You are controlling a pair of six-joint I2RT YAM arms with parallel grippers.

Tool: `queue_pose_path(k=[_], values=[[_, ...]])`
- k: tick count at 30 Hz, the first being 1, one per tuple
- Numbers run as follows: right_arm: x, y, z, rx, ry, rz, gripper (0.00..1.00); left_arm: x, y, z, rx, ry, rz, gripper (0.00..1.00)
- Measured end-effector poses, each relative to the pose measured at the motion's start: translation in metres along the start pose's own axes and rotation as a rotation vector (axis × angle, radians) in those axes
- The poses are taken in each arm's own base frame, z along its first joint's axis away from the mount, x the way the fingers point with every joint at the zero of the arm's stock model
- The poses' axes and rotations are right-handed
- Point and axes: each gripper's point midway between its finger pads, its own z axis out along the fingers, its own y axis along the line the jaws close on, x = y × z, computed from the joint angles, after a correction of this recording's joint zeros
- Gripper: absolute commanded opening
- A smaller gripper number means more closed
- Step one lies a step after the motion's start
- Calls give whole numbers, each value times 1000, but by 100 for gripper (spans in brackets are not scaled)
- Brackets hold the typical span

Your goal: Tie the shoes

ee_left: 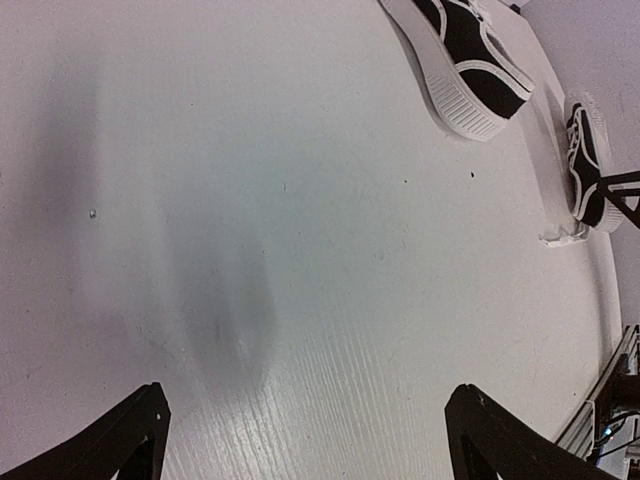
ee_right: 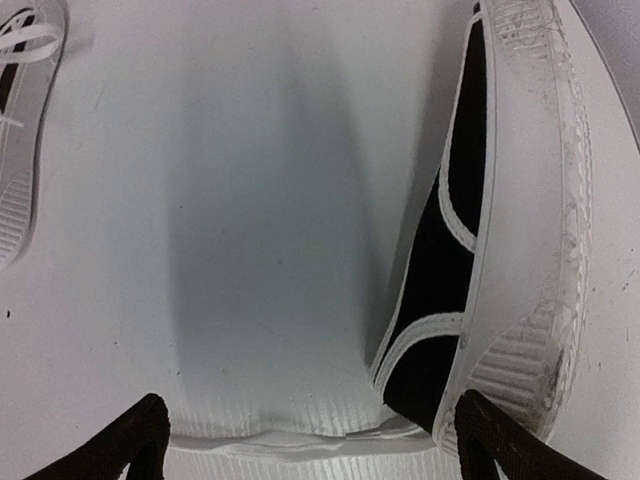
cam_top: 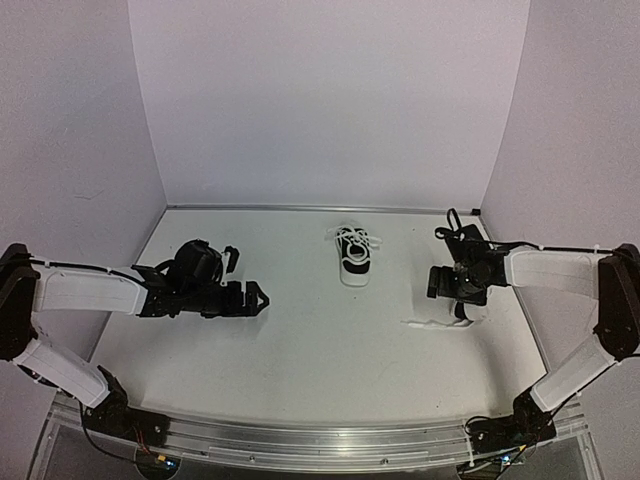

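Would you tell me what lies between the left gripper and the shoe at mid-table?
Nothing but bare table; the left gripper and that shoe are apart, seen in top and left wrist views.

Soft, even light from above fills the top view. The walls point(cam_top: 330, 100) take a lilac tint, and the white table point(cam_top: 320, 340) is nearly washed out, with only faint shadows on it. Both wrist views are wide-angle and bend the table toward the edges. Broad, blurred grey shadow bands run down the table in each. The near shoe point(ee_right: 520, 200) is sharp, the scuffs on its sole plain. The left fingers point(ee_left: 120, 445) and right fingers point(ee_right: 135, 450) are black silhouettes without detail.
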Motion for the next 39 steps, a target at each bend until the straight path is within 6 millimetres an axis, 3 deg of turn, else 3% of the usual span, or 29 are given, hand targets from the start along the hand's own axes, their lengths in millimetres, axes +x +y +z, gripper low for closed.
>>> queue_pose_path(k=[6, 12, 29, 33, 39], values=[[-6, -46, -11, 46, -29, 93, 98, -4, -3, -4, 9, -14, 20, 100], [-13, -78, -17, 93, -49, 144, 98, -4, -3, -4, 9, -14, 37, 99], [-32, -121, 23, 425, 76, -58, 95, -5, -4, -5, 11, -14, 59, 100], [-33, -134, 26, 515, 89, -93, 81, -13, -11, -7, 26, -30, 71, 100], [-35, -148, 22, 613, 98, -132, 44, -20, -20, -9, 51, -41, 82, 100]])
